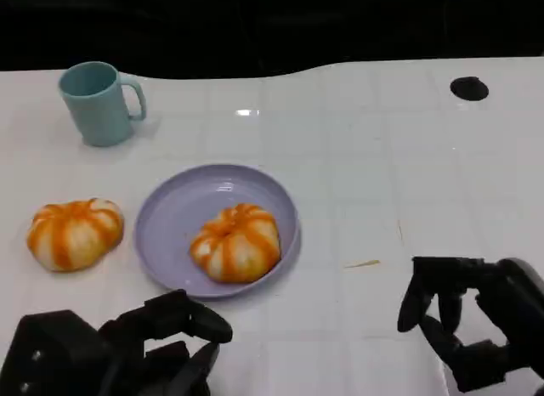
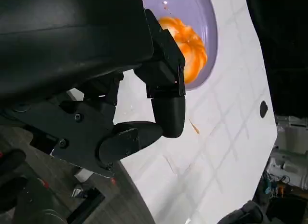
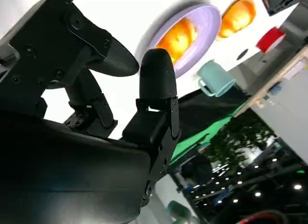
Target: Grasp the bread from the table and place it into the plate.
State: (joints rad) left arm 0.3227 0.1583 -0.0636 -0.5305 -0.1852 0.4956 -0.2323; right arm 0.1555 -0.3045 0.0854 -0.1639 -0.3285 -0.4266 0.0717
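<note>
Bread: one bun [image 1: 235, 242] sits in the purple plate [image 1: 170, 211], ahead of the left hand's fingers [image 1: 191, 321]; a second bun [image 1: 75, 233] lies on the worktop [image 1: 382, 175] just outside the plate, ahead and outboard of those fingers. Left hand [image 1: 127, 349] and right hand [image 1: 476, 315] both hold nothing, fingers nearly shut and loosely curved. Risk, judged: a reach for the loose bun could clip the plate rim and shift it, or squash the soft bun if closed hard. Right wrist and head views both show a mug [image 3: 215, 79] beyond the plate; head view alone gives both hands' spacing from the buns.
</note>
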